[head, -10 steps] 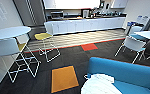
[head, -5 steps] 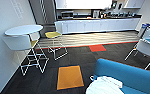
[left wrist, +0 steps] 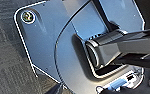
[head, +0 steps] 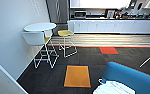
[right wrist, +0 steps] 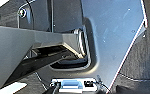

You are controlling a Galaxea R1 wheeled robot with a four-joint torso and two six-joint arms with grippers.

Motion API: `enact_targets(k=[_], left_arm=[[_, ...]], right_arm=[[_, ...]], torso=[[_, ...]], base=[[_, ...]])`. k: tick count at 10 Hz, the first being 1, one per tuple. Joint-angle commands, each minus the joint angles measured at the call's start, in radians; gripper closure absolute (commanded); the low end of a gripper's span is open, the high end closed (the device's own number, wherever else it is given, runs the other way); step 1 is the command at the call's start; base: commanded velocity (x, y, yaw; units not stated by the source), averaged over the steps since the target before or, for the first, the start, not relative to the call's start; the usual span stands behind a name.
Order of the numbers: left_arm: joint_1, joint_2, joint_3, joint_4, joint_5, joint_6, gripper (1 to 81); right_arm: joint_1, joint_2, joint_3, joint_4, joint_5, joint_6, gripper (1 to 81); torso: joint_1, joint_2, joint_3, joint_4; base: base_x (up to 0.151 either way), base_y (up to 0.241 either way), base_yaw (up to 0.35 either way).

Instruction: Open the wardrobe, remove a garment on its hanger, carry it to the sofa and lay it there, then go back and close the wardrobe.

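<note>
The bright blue sofa [head: 133,77] fills the lower right corner of the head view, close in front of me. On its near end lies the white garment [head: 113,88], spread flat, with a thin curved hanger hook [head: 100,80] at its left edge. The wrist views show my own dark plate and jointed bar over dark carpet.
A white wall [head: 11,37] runs along the left. A round white table [head: 39,26] and white chairs with yellow seats [head: 65,32] stand beside it. An orange carpet tile [head: 77,76] lies ahead and a red one [head: 108,50] further off. A long white kitchen counter [head: 111,25] closes the back.
The whole head picture has slid to the right and the table looks smaller: the camera has turned left. The garment and sofa lie as before.
</note>
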Motion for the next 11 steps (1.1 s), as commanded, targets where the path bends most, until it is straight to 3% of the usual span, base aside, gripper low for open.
enact_targets(k=[1,11], left_arm=[[-0.022,-0.003,0.0,0.014,0.047,0.002,1.0],[-0.014,-0.009,0.0,0.031,0.041,0.005,1.0]], right_arm=[[0.006,0.009,0.006,-0.012,-0.058,-0.003,1.0],[-0.002,0.011,0.004,-0.01,-0.06,-0.003,1.0]], torso=[[0.001,0.0,0.0,0.0],[0.001,0.0,0.0,0.0]], base=[[0.0,0.0,0.341],[0.0,0.0,0.342]])
